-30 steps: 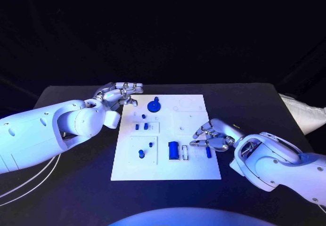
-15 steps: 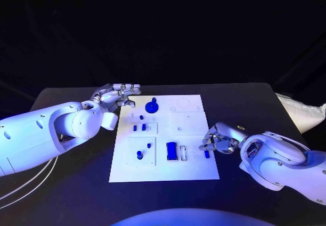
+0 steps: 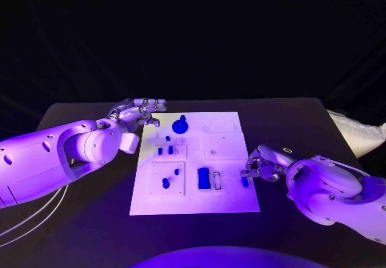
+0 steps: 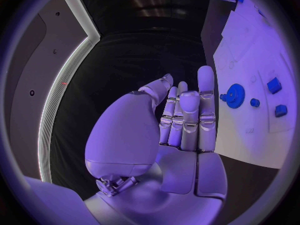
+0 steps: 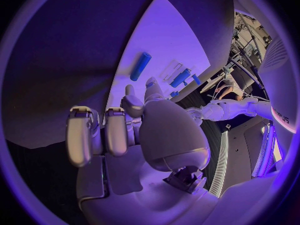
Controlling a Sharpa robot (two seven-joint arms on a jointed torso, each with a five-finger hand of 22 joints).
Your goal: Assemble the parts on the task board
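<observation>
right robot hand [image 3: 259,167] drawn back, slim blue part [image 3: 244,181] flat on white task board [image 3: 225,204]

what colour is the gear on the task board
Blue. The gear shows best in the left wrist view, lying on the white board.

A black desk [image 3: 96,223] stands against a dark backdrop of black cloth [image 3: 193,50] that hangs in folds behind it. At the desk's far right edge lies a pale, quilted cushion-like thing [image 3: 358,134], and thin white cables [image 3: 32,220] trail over the desk's near left corner. The left wrist view shows a grey wall panel [image 4: 28,85] edged by a bright strip of light [image 4: 62,85], and violet light falls over everything.
</observation>
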